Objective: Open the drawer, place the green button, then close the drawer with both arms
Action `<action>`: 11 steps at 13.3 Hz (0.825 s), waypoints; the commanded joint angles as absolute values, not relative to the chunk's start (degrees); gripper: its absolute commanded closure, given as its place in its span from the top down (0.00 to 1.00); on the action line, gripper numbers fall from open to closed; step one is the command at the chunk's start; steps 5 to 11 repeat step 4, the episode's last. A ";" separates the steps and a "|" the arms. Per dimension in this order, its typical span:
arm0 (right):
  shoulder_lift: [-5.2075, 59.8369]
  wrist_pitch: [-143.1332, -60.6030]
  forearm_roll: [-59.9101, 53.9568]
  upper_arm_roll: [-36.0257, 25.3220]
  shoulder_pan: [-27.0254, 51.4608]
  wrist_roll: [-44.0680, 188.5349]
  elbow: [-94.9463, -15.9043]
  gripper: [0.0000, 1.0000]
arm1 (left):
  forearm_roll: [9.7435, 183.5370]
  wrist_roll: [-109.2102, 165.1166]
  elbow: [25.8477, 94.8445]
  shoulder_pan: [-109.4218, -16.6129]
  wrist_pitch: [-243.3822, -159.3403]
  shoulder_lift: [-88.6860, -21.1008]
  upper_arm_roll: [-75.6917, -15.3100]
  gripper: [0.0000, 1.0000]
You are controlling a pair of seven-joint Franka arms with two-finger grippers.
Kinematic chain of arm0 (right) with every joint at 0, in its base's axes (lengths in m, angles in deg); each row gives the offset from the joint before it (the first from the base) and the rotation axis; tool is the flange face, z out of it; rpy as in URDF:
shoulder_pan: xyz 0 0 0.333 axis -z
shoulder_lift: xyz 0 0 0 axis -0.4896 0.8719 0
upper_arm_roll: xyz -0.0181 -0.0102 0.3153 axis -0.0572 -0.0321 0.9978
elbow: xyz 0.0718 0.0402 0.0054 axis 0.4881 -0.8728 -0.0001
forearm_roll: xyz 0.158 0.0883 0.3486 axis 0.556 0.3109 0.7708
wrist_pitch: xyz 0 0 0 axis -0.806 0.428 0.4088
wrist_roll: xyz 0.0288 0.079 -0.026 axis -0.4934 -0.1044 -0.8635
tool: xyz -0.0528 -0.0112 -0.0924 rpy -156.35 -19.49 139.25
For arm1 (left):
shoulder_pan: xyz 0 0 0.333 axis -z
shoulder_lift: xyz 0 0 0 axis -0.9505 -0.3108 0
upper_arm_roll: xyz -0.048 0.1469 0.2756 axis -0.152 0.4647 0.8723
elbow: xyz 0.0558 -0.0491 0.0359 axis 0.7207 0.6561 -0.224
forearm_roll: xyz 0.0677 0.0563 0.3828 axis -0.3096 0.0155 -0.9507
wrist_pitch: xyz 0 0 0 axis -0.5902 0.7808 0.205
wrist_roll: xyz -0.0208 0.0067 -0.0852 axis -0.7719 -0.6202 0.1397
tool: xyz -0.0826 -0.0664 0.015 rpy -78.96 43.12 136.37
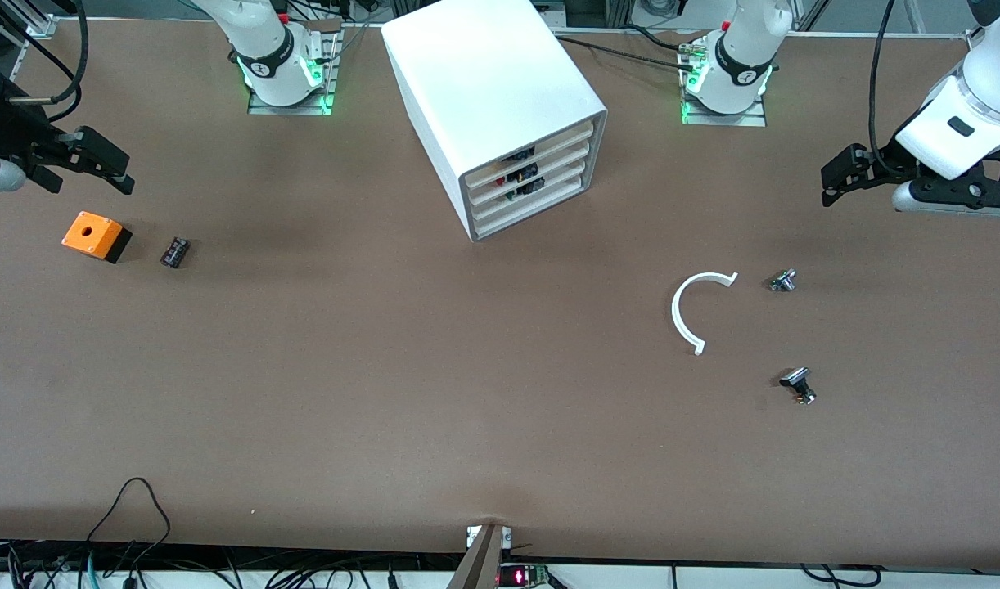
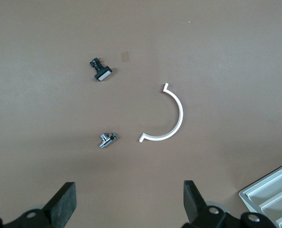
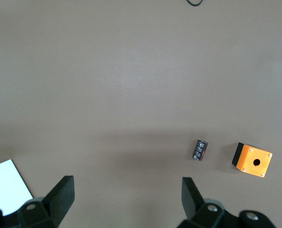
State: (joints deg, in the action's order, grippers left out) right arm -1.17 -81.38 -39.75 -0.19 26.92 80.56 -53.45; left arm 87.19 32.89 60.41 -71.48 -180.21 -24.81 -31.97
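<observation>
The right end effector hangs over the right arm's end of the bench. Its fingers are wide apart and hold nothing. On the bench near it sits an orange box with a hole in its top. A small black part lies just beside the box.

In the middle stands the white drawer box. All of its drawers look pushed in. I can see tiny dark bits with spots of colour through the drawer fronts. One spot looks green, but it is too small for me to be sure.

Toward the left arm's end lies a white curved strip. Near it are a little silver T-shaped fitting and, nearer the front camera, a button with a dark cap. I see no green button on the bench.

The left end effector hangs over that end, wide apart and holding nothing.

I think this could be before a drawer gets pulled out. It could also be after the green button went in and the drawer was pushed back. I cannot tell which, so I cannot say what move comes next.
</observation>
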 commanded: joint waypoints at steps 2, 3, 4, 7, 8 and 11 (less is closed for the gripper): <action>-0.72 -80.64 -39.56 -0.08 27.38 79.20 -52.20 1.00 | 87.83 32.21 59.95 -71.28 -179.47 -24.44 -32.10 0.99; -0.72 -80.64 -39.65 0.01 27.38 79.63 -52.12 1.00 | 87.91 32.12 60.04 -71.28 -179.47 -24.35 -32.18 0.99; -0.63 -80.56 -39.65 0.01 27.30 79.73 -51.59 1.00 | 87.83 32.12 60.04 -71.19 -179.47 -24.44 -32.27 0.99; -0.63 -80.56 -39.65 0.01 27.30 79.73 -51.59 1.00 | 87.83 32.12 60.04 -71.19 -179.47 -24.44 -32.27 0.99; -0.63 -80.56 -39.65 0.01 27.30 79.73 -51.59 1.00 | 87.83 32.12 60.04 -71.19 -179.47 -24.44 -32.27 0.99; -0.63 -80.56 -39.65 0.01 27.30 79.73 -51.59 1.00 | 87.83 32.12 60.04 -71.19 -179.47 -24.44 -32.27 0.99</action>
